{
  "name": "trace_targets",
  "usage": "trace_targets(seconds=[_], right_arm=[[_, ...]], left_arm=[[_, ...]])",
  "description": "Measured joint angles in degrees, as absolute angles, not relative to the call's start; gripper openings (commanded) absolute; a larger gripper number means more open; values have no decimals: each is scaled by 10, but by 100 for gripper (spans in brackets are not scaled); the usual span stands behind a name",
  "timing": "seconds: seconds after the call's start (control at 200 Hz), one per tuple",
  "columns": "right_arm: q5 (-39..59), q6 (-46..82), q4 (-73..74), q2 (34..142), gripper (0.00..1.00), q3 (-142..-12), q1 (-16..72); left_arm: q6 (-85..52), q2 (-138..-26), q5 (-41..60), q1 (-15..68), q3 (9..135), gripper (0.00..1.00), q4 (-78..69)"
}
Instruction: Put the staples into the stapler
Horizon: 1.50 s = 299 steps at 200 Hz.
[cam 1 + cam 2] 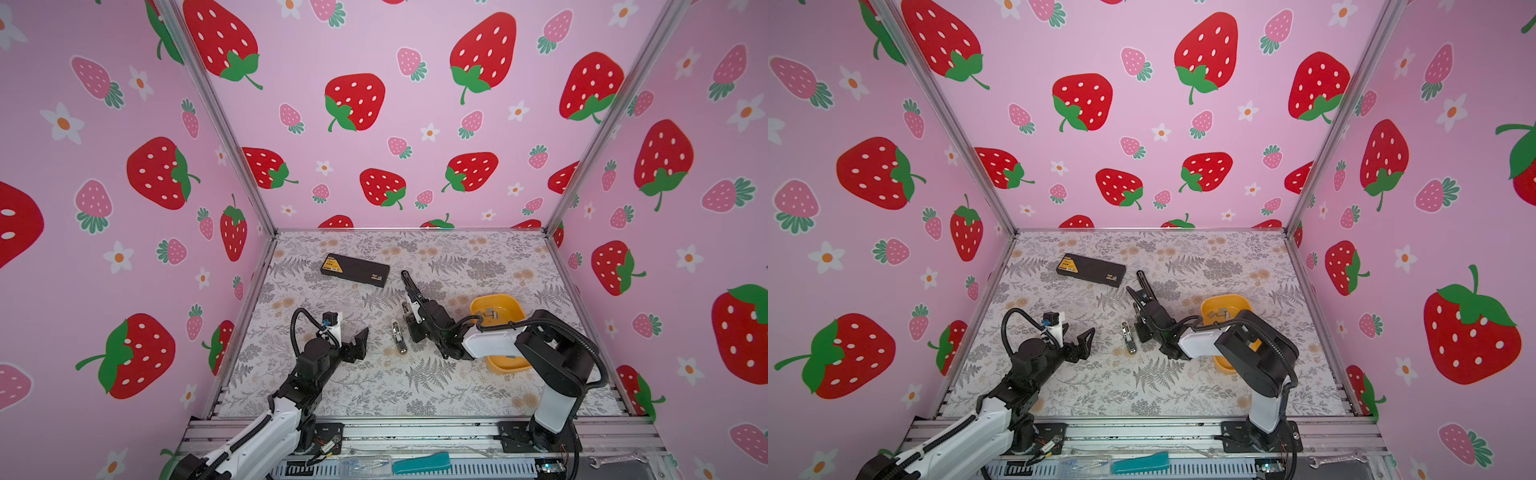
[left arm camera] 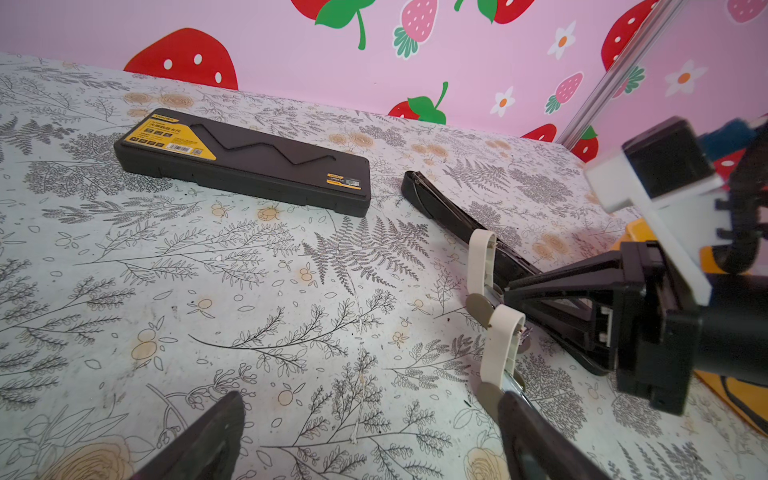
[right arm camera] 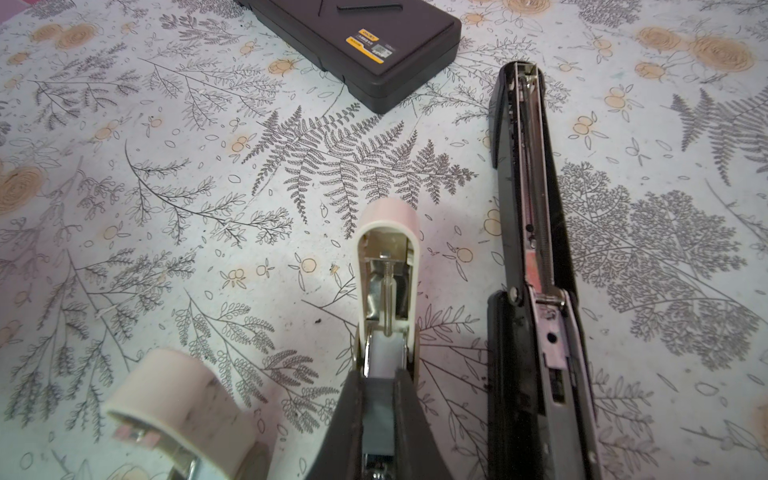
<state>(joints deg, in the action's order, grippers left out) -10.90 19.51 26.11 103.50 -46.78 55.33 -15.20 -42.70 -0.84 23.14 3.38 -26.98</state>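
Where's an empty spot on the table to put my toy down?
The table is bare along the near edge, and at the back behind the yellow bowl. The middle is crowded: black stapler, small cream staplers, right gripper.

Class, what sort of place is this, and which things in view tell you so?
Most likely a robot test cell, not an office: a left arm and right arm bolted to an aluminium rail, strawberry-print panels boxing in one table, and a wrench on the front ledge.

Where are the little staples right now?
In a top view the staples lie inside the yellow bowl at the right of the table, partly hidden by the right arm.
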Motion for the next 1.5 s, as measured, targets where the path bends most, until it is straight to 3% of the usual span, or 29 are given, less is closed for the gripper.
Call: trace_targets(seconds=[1.496], right_arm=[[-105,199,245,1030,2,-454,557]], left_arm=[[-152,-427,-9,232,34,96,-270]])
